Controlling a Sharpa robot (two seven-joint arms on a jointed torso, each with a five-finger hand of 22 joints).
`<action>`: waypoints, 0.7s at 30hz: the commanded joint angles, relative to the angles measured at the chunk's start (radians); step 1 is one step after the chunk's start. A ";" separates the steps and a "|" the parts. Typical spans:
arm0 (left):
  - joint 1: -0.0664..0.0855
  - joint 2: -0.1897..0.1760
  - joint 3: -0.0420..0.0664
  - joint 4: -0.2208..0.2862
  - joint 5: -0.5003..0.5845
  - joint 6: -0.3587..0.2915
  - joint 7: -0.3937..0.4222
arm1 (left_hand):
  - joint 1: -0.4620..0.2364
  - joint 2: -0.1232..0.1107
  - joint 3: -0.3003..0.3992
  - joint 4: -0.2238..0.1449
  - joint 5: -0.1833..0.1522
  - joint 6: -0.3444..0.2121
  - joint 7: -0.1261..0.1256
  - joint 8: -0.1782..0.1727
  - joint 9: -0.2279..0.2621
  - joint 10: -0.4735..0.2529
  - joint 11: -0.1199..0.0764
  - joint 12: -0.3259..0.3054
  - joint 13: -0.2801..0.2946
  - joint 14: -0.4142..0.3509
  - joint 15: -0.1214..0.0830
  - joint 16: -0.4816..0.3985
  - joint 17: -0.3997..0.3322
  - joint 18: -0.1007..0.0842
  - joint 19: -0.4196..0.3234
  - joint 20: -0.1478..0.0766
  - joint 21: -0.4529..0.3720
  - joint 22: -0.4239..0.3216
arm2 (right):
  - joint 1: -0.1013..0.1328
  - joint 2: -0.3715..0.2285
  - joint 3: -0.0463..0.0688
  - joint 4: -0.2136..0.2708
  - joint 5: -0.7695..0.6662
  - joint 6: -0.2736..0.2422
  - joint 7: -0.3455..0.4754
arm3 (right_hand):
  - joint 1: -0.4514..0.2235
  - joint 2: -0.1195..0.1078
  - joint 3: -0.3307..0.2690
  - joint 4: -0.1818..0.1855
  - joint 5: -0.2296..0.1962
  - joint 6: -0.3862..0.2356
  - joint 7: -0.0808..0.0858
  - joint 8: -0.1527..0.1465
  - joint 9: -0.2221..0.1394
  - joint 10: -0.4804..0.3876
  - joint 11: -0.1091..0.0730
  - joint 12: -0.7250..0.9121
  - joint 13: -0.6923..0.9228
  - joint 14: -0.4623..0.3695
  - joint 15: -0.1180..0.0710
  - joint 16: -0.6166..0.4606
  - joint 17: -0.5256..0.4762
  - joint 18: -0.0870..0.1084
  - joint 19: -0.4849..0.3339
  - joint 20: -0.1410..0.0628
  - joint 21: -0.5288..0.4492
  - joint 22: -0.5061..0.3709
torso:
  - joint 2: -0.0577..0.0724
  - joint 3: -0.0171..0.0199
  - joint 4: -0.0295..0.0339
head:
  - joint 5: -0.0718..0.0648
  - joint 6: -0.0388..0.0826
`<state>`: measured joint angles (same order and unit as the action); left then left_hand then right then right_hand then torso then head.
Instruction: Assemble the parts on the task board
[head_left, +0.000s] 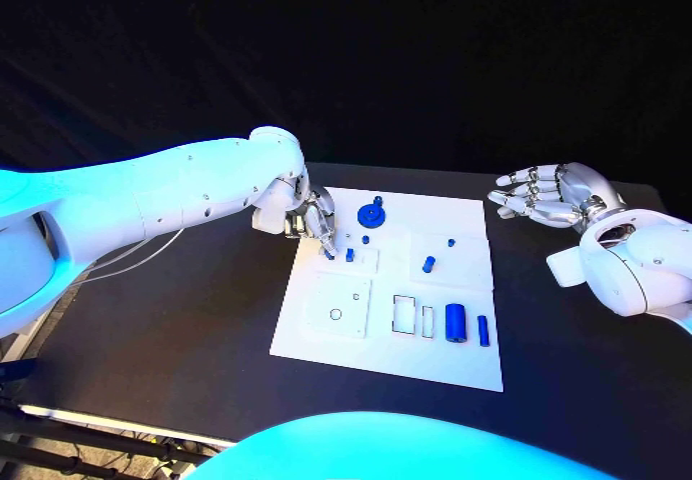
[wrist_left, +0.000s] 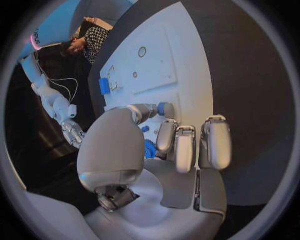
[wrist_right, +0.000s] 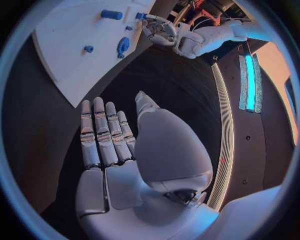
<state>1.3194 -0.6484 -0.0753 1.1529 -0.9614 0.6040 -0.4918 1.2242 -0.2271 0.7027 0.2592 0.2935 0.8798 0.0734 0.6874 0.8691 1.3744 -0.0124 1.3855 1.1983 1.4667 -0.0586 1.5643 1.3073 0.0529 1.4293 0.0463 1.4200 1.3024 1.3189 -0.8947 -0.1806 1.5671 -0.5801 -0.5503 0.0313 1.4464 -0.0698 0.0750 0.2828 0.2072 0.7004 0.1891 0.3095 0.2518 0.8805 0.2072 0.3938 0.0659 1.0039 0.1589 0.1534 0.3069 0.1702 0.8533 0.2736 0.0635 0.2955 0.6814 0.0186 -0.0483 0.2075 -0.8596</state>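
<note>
The white task board (head_left: 433, 365) lies mid-table. My left hand (head_left: 307, 214) is over its far left edge, and its thumb and a fingertip close around a small blue part (head_left: 349, 254) (wrist_left: 162, 108) standing on a raised square. A round blue part (head_left: 372, 213) (wrist_left: 149, 148) lies just beyond it. Blue pegs (head_left: 428, 264) and a larger blue cylinder (head_left: 456, 322) (wrist_left: 104, 86) lie further along the board. My right hand (head_left: 555, 195) (wrist_right: 112, 145) hovers off the board's far right corner, fingers spread, holding nothing. The right wrist view shows the board (wrist_right: 62, 45) and the left hand (wrist_right: 159, 30).
On the board a square plate with a small hole (head_left: 336, 305) sits beside two rectangular slots (head_left: 410, 316). A thin blue peg (head_left: 483, 330) lies by the cylinder. Bare black table (head_left: 188, 330) surrounds the board on the left and right.
</note>
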 joint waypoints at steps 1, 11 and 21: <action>-0.001 0.000 0.000 0.001 -0.006 -0.001 0.005 | -0.003 0.009 0.229 -0.234 0.004 0.000 -0.008 0.003 0.001 0.006 0.003 0.004 0.001 0.104 -0.006 0.007 0.263 0.008 0.006 0.001 0.005 0.001 | -0.001 0.000 0.000 0.001 -0.005 0.015 0.007 | -0.002 0.009 -0.003 -0.003 -0.003 -0.004 0.084 0.004 -0.001 -0.005 -0.001 0.005 -0.002 0.005 -0.001 -0.004 -0.001 0.013 -0.007 0.000 0.000 -0.001 | 0.000 0.0003 -0.0008 | 0.001 0.001; -0.003 0.000 0.000 0.004 -0.014 -0.005 0.002 | -0.004 0.009 0.229 -0.235 0.004 0.002 -0.008 0.001 0.001 0.006 0.002 0.004 0.000 0.104 -0.006 0.007 0.263 0.008 0.005 0.001 0.005 0.001 | -0.001 -0.001 0.000 0.001 -0.005 0.016 0.007 | -0.002 0.008 -0.003 -0.003 -0.003 -0.005 0.084 0.004 -0.002 -0.006 -0.001 0.004 -0.002 0.005 0.000 -0.005 -0.002 0.013 -0.007 0.001 0.000 -0.003 | 0.000 0.0011 -0.0008 | -0.001 0.001; -0.003 0.001 -0.001 0.007 -0.020 -0.015 -0.002 | -0.005 0.009 0.230 -0.236 0.005 0.003 -0.008 0.000 0.001 0.006 0.002 0.004 0.000 0.104 -0.006 0.007 0.263 0.008 0.005 0.000 0.005 0.000 | -0.001 -0.002 0.000 0.003 -0.005 0.015 0.007 | -0.002 0.008 -0.003 -0.003 -0.003 -0.005 0.084 0.004 -0.002 -0.006 -0.001 0.004 -0.002 0.005 0.000 -0.005 -0.002 0.013 -0.007 0.001 0.000 -0.003 | 0.001 0.0010 -0.0009 | -0.003 0.001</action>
<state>1.3174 -0.6489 -0.0753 1.1571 -0.9723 0.5966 -0.4938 1.2203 -0.2234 0.7027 0.2592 0.2926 0.8829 0.0737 0.6870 0.8683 1.3743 -0.0123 1.3855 1.1981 1.4667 -0.0586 1.5642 1.3073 0.0529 1.4293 0.0463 1.4200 1.3021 1.3186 -0.8963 -0.1806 1.5684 -0.5801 -0.5490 0.0312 1.4464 -0.0698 0.0750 0.2828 0.2072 0.7004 0.1891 0.3094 0.2512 0.8805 0.2072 0.3938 0.0659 1.0039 0.1589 0.1534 0.3055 0.1702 0.8533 0.2736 0.0635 0.2930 0.6820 0.0197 -0.0493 0.2050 -0.8591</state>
